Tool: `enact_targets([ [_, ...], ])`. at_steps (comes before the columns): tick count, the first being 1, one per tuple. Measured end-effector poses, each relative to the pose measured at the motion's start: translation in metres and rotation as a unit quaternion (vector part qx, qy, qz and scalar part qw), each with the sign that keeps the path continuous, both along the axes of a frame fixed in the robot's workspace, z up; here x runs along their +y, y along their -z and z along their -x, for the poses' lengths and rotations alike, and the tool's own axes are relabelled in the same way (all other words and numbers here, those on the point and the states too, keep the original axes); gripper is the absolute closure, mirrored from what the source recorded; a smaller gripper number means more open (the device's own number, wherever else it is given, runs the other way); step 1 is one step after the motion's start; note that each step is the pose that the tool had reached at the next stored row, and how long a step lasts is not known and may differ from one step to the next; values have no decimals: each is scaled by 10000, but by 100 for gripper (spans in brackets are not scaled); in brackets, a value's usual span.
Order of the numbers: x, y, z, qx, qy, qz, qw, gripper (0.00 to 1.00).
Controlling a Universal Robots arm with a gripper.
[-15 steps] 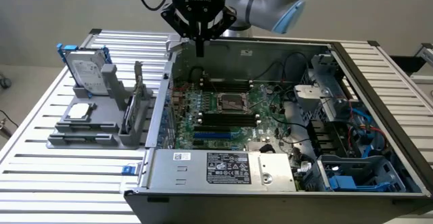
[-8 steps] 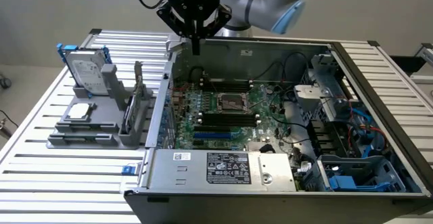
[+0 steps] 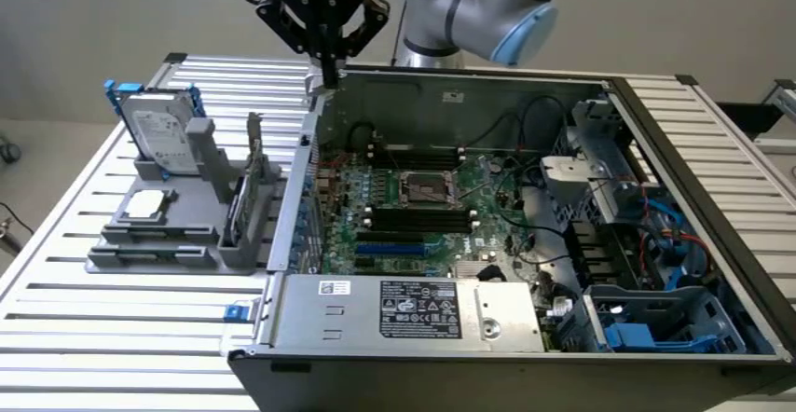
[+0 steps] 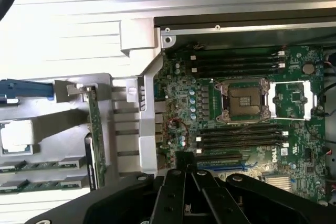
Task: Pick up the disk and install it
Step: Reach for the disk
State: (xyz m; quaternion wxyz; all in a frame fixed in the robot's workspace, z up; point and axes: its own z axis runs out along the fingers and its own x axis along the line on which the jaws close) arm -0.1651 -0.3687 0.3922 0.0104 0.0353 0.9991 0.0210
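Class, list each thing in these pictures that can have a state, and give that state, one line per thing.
Hand, shut, holding nothing.
Disk, standing upright in the grey holder, not held.
Computer case, cover off, insides showing.
Processor socket, clamp flipped open.
Chip, lying flat on the grey holder.

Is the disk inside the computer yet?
Not yet: the disk stands upright in the grey rack, outside the open computer.
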Motion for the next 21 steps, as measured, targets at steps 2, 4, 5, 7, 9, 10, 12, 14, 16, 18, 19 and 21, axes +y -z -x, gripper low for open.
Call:
enact_targets([
  [2, 39, 0, 92, 6, 0, 16, 10000, 89],
  [4, 75, 1, 184, 14, 0, 32, 10000, 89],
  [5, 93, 2, 230, 19, 0, 40, 10000, 89],
  [7, 125, 4, 320, 29, 1, 56, 10000, 89],
  [9, 157, 5, 410, 42, 0, 77, 10000, 89],
  [10, 173, 6, 455, 48, 1, 88, 10000, 89],
  [12, 207, 7, 549, 62, 0, 109, 9999, 89],
  [14, 238, 10, 638, 73, 0, 129, 9999, 89],
  [16, 270, 12, 727, 86, 1, 150, 9999, 89],
  [18, 302, 14, 819, 99, 0, 172, 9998, 89],
  [19, 318, 15, 865, 105, 1, 183, 9998, 89],
  [21, 348, 18, 955, 118, 0, 205, 9997, 89],
])
